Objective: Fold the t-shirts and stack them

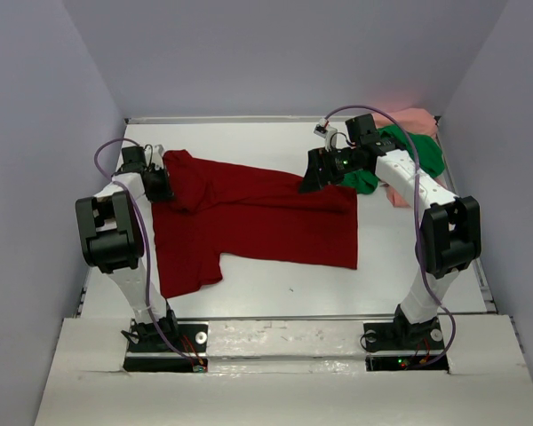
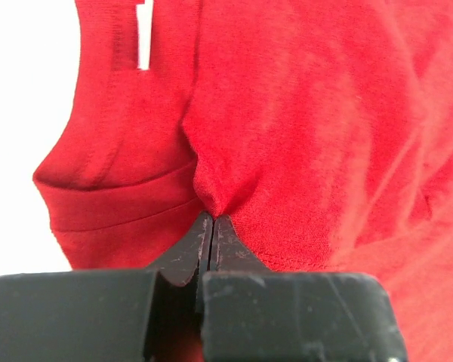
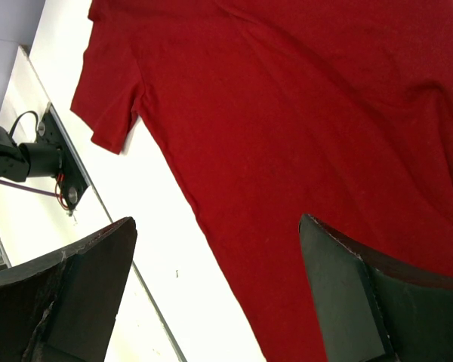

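Left end effector (image 2: 211,224) clamped on dark red t-shirt (image 1: 258,222) by the collar; right end effector (image 3: 217,253) apart over its far right corner.
It lies spread on desk (image 1: 284,286), probably pinched to tug it straight; green t-shirt (image 1: 410,153) and pink t-shirt (image 1: 416,117) heaped in far right corner.

Red tee (image 2: 309,121): soft matt cloth; left tool (image 2: 212,220): scuffed blk plastic

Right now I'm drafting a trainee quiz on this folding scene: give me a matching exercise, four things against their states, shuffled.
Things:
1 dark red t-shirt
2 green t-shirt
3 left claw
4 right claw

States:
A open, holding nothing
B bunched up, far right
C shut on red cloth
D spread out in the middle

Pairs: 1-D, 2-B, 3-C, 4-A
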